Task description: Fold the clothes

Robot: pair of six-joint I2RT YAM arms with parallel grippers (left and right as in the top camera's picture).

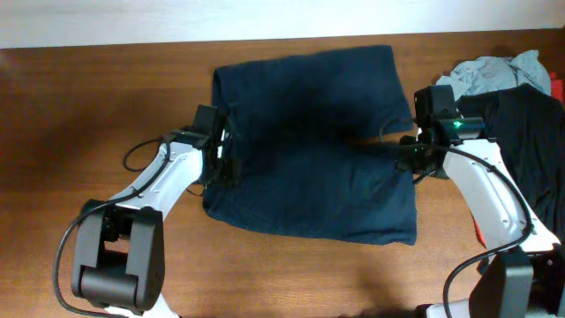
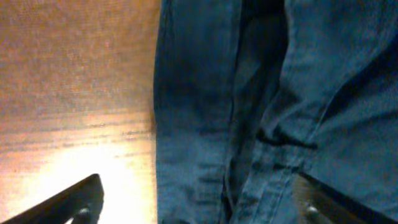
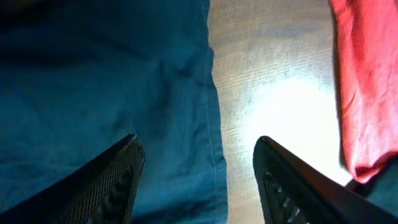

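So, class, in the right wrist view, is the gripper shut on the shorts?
No, the right gripper stands open, straddling the edge of the shorts on the table.

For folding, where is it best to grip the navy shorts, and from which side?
Grip the navy shorts at their left and right edges, coming from above: they lie flat, so only an edge can be pinched. The left gripper and right gripper stand open astride these edges.
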